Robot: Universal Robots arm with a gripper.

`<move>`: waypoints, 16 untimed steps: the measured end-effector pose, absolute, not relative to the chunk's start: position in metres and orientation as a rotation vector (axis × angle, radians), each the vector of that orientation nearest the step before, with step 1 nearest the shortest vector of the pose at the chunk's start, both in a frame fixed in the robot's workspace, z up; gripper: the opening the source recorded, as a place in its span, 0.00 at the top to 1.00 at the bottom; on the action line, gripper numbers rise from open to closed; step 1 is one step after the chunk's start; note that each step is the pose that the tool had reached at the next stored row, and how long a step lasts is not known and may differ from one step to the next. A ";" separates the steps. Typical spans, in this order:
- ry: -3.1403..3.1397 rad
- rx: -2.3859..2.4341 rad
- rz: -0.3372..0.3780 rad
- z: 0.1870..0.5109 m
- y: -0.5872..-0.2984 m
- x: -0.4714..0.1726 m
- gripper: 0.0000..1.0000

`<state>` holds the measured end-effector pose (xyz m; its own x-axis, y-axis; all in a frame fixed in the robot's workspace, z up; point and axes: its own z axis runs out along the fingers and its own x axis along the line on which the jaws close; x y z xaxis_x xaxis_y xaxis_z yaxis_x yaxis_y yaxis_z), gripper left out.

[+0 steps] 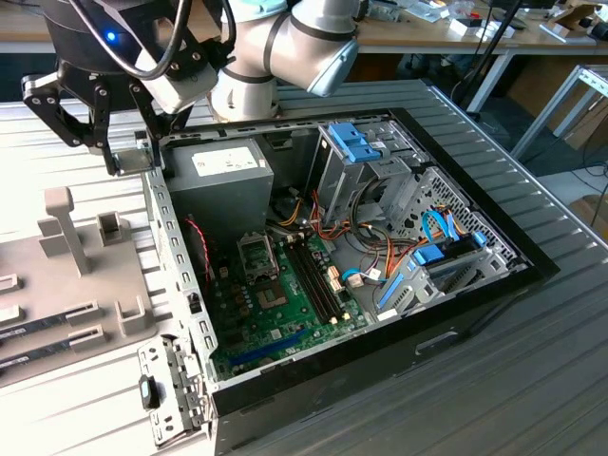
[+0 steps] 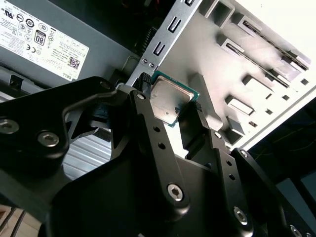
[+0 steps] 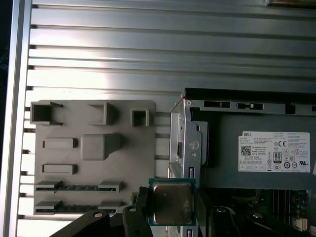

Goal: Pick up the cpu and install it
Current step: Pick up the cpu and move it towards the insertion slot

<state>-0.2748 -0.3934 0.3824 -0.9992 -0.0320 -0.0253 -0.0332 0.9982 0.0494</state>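
"Second wrist view has it plain: the gripper (image 2: 171, 104) is clamped on the cpu (image 2: 167, 98), one fingertip on each of two opposite edges, silvery lid facing the camera," I call.

"Where's it hanging?" my spotter asks.

"The first wrist view puts the chip right over the chassis side wall (image 3: 180, 143), with the grey parts tray (image 3: 94, 148) to one side of it and the power supply (image 3: 256, 148) to the other. In the exterior view the gripper sits above the case corner at the exterior view's left. It looks clear of the metal, as far as I can judge."

"And the target?"

"The cpu socket (image 1: 256, 255) is down on the green motherboard (image 1: 285, 309), well apart from the gripper and beyond the power supply. I can't tell from here whether its latch is up."

"So how do you want to fly it?"

"My read for this carry: chip flat, travel slow, and enough height to clear that side wall and the red cable (image 1: 199, 245) running beside the supply. The hold is only on thin edges, so a knock on the rim could twist the part in the fingers. I'd also square its sides to the socket frame on the way over — I'd guess it seats one way only, and I can't make out a corner mark from these views."
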 end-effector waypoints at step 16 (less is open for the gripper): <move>3.116 -0.051 0.078 0.379 -0.393 -0.262 0.53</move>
